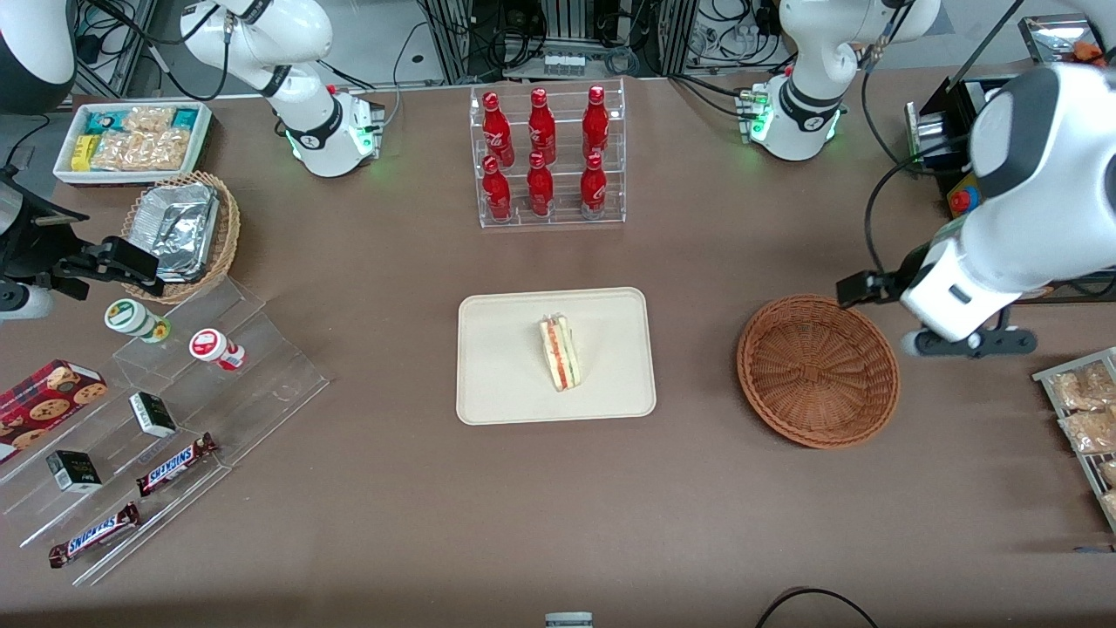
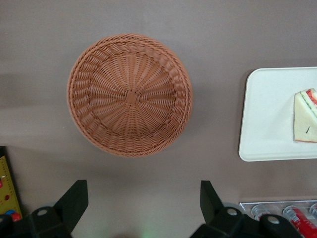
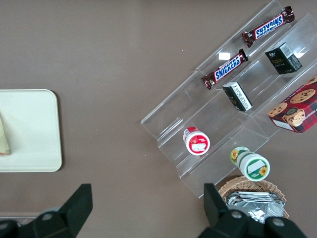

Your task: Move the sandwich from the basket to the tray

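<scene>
The sandwich (image 1: 561,352) lies on the cream tray (image 1: 506,366) at the table's middle, red and green filling along its edge. It also shows in the left wrist view (image 2: 306,116) on the tray (image 2: 267,114). The reddish-brown wicker basket (image 1: 818,371) sits beside the tray toward the working arm's end, with nothing in it (image 2: 130,94). My left gripper (image 1: 968,342) hangs above the table beside the basket, toward the working arm's end. It is open and holds nothing (image 2: 142,188).
A clear rack of red bottles (image 1: 547,157) stands farther from the front camera than the tray. A rack of bagged snacks (image 1: 1085,419) sits near my gripper. A stepped clear shelf (image 1: 174,419), tan foil basket (image 1: 183,228) and white bin (image 1: 131,139) lie toward the parked arm's end.
</scene>
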Available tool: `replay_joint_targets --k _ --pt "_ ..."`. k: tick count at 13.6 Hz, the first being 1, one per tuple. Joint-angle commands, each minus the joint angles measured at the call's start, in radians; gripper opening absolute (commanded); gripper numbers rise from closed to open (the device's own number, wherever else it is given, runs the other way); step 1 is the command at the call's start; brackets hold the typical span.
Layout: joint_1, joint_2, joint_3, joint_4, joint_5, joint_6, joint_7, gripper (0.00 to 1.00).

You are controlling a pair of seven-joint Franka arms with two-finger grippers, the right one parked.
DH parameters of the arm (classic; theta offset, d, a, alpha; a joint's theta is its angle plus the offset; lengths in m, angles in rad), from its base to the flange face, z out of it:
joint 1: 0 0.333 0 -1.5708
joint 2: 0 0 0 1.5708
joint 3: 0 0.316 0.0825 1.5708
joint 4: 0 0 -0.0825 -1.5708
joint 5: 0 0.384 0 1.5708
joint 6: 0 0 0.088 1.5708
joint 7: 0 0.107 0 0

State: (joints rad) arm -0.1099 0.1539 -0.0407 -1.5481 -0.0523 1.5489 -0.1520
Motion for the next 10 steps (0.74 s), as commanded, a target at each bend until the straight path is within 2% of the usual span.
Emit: replay_joint_targets --k 1,3,6,10 --pt "0.086 -0.095 -0.065 -0.064 0.009 -0.023 0.046 1.00" --pt "0.125 -0.126 -0.097 -0.064 0.041 -0.065 0.066 1.00" --pt "0.131 -0.187 -0.093 -0.064 0.043 -0.125 0.106 1.00" --pt "0.164 -0.205 -0.091 -0.072 0.043 -0.142 0.166 1.00"
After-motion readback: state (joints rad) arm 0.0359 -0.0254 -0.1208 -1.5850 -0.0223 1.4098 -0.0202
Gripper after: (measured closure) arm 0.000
